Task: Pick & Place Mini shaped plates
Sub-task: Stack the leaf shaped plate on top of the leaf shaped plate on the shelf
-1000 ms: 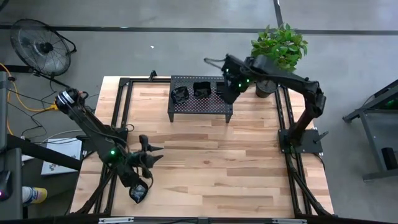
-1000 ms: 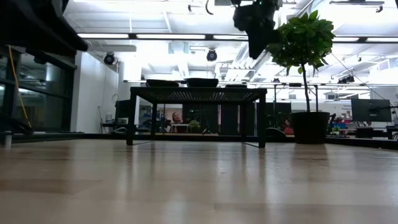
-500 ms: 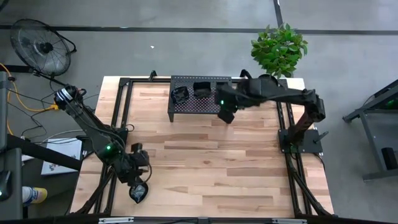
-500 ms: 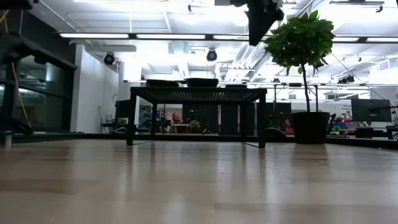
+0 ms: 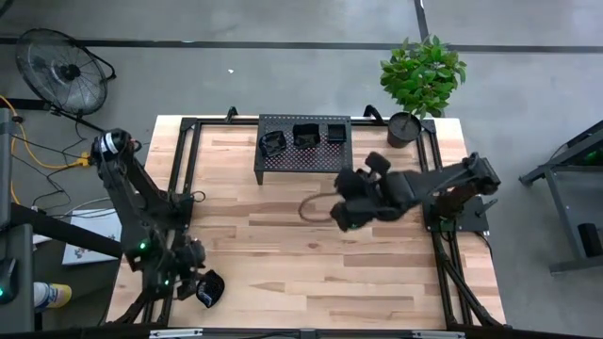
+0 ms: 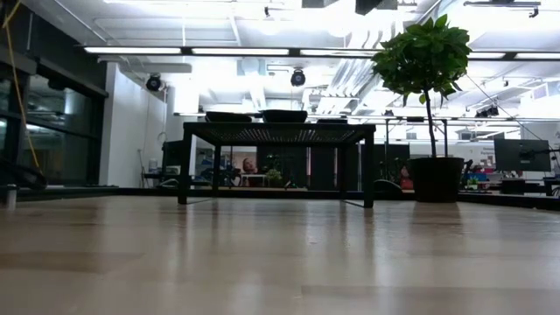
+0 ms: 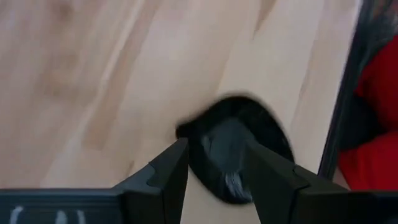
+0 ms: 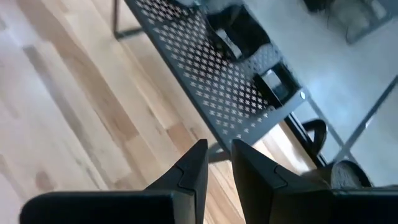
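Three mini shaped plates sit on top of the black perforated rack (image 5: 303, 151): a wavy one (image 5: 272, 143), a square one (image 5: 304, 135) and a small one (image 5: 336, 132). A fourth, leaf-shaped plate (image 5: 209, 289) lies flat on the table near its left near corner. My left gripper (image 5: 195, 279) hovers just beside that plate, open. In its wrist view the plate (image 7: 239, 155) shows beyond and between the fingers. My right gripper (image 5: 341, 215) hangs above the table's middle, open by a narrow gap (image 8: 218, 152), and holds nothing.
The rack stands at the table's far edge, with its top well above the wood (image 6: 276, 133). A potted plant (image 5: 422, 71) stands at the far right corner, and its pot (image 6: 436, 179) shows in the low view. Black frame rails (image 5: 426, 179) run along both table sides.
My right gripper has drawn back from the rack's right end toward the table's middle and near side, leaving a small plate on the rack. My left gripper has pulled back toward the left near corner and now points at the leaf-shaped plate, which has stayed in place.
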